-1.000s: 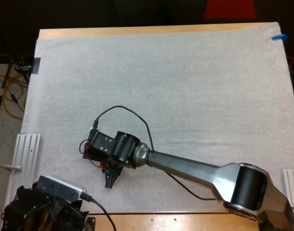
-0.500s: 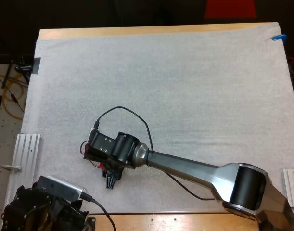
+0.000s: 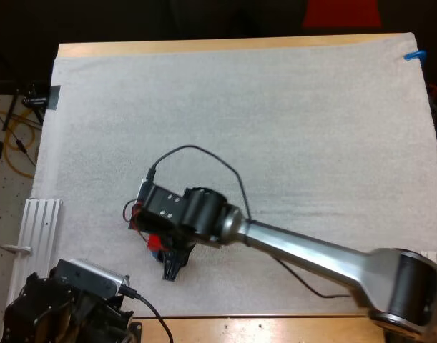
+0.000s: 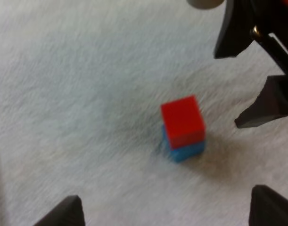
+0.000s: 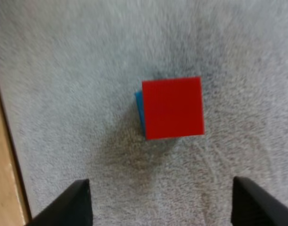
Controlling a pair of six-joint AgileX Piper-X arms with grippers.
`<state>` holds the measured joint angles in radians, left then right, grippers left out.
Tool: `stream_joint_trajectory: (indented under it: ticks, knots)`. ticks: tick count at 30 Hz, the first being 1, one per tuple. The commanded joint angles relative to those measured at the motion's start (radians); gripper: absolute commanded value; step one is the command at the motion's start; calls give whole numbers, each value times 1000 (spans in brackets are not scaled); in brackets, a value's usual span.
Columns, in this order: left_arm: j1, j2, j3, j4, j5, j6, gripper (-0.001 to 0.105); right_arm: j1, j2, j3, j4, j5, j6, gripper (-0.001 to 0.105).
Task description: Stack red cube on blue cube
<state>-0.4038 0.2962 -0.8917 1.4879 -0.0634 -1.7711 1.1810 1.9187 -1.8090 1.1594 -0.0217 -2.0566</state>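
Note:
The red cube [image 5: 173, 108] rests on top of the blue cube [image 5: 139, 106], slightly offset, so a thin blue strip shows along one side. In the left wrist view the red cube [image 4: 182, 121] covers most of the blue cube [image 4: 187, 149]. My right gripper [image 5: 159, 190] hangs open above the stack, its fingers wide apart and clear of both cubes. In the high view the red cube [image 3: 154, 241] shows just beside my right gripper [image 3: 173, 269]. My left gripper [image 4: 165, 212] is open, short of the stack and touching nothing. The right gripper [image 4: 235, 87] hangs above the stack.
The white mat [image 3: 275, 114] stretches bare behind and to the right of the stack. My left arm [image 3: 61, 307] sits at the near left corner, next to a white rail [image 3: 39, 229] off the mat's left edge. The wooden table edge [image 5: 4, 179] runs close to the stack.
My right gripper has let go of the red cube and lifted, shifting slightly right. The red cube, earlier mostly hidden under the gripper, now shows on the blue cube.

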Motion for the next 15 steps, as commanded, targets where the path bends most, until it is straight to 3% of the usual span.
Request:
stream_joint_trajectory:
  ticks: [1, 6, 11, 15]
  knots:
    - [-3, 1, -3, -57, 33, -1, 67, -25, -27, -10, 1, -24, 7, 59]
    - [-3, 1, -3, -202, 38, 34, 67, -155, -41, -10, -63, -118, 90, 59]
    - [-3, 57, -2, -341, -41, 113, 67, -334, -43, -10, -178, -119, 171, 59]
    - [-3, 129, -2, -431, -65, 124, 67, -453, -48, -10, -193, -119, 204, 59]
